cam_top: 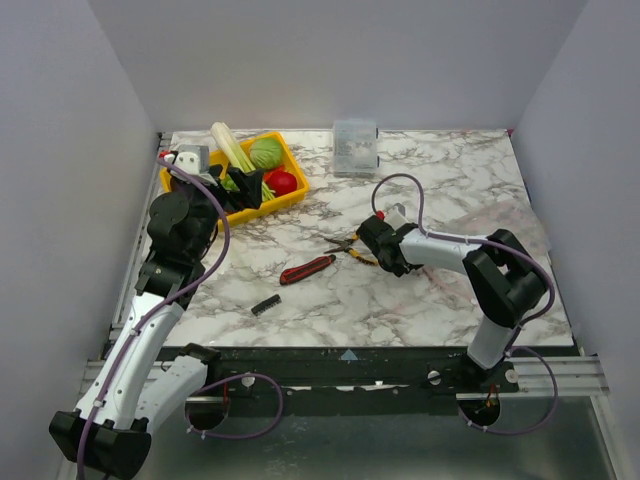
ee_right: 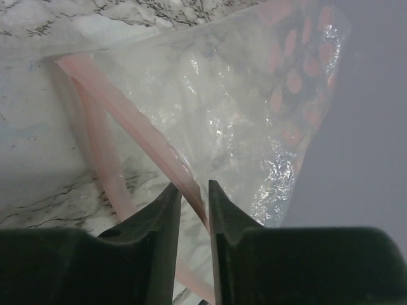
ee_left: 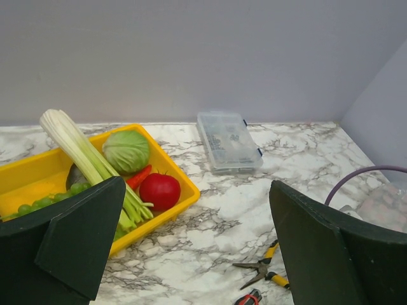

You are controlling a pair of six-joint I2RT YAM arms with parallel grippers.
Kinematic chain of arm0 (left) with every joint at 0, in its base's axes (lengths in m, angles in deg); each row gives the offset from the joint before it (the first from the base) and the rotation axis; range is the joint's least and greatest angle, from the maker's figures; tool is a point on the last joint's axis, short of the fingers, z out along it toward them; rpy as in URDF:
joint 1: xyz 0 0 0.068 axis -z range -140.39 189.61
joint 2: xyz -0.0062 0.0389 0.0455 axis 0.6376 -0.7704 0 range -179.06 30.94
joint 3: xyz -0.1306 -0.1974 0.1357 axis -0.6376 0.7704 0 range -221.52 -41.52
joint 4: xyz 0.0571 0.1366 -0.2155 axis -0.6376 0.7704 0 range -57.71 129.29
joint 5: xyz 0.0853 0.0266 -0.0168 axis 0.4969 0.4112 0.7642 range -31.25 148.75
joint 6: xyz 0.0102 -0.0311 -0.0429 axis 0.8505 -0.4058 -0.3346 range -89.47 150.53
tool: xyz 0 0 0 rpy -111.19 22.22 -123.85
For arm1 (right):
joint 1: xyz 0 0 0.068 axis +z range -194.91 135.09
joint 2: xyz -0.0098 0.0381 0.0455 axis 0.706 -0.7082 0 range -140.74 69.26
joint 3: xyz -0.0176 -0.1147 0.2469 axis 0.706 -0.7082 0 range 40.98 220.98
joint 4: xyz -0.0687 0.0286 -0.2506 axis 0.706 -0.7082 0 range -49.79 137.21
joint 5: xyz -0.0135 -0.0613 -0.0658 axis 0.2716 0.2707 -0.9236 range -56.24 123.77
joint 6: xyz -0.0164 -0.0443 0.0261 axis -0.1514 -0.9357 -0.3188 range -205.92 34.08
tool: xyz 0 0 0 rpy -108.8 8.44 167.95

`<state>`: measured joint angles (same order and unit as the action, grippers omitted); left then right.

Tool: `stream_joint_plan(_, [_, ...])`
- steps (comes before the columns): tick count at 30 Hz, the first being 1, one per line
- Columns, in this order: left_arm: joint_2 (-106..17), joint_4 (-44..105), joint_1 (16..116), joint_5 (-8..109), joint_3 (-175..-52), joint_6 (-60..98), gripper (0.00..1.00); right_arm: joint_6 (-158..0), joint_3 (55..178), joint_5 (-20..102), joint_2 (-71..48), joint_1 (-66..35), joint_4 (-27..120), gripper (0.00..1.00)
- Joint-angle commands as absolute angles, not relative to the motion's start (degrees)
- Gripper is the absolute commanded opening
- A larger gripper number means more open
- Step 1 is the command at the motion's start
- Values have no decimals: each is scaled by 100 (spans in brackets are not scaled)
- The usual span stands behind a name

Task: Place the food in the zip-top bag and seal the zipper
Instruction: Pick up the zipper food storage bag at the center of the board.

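Note:
The food lies in a yellow tray (cam_top: 296,165) at the back left: pale celery (ee_left: 82,152), green cabbage (ee_left: 126,150), red tomato (ee_left: 159,190) and green grapes (ee_left: 51,197). My left gripper (ee_left: 197,210) hovers open and empty high above the tray. The zip-top bag (ee_right: 216,95) lies crinkled on the marble at the right (cam_top: 495,225). My right gripper (ee_right: 194,190) is closed to a narrow gap on the bag's pinkish zipper (ee_right: 127,121). The strip runs between the fingertips. In the top view the right wrist (cam_top: 388,245) hides its fingers.
A small clear rigid box (cam_top: 355,147) stands at the back centre. Yellow-handled pliers (cam_top: 352,245) and a red-handled knife (cam_top: 307,268) lie mid-table, just left of the right wrist. A small black piece (cam_top: 265,305) lies nearer the front. Grey walls close in on three sides.

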<state>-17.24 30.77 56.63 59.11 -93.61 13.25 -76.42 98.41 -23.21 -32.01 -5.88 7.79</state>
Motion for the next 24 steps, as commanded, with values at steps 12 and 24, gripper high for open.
stream_joint_plan(12, [-1696,3027,5692,5813,-9372,1304,99,-7316,9732,-2980,-2422,-600,1289,1])
stream_joint_plan(24, [-2093,2873,5846,4861,-9377,626,99,-6984,9964,-1143,-321,-657,1884,1])
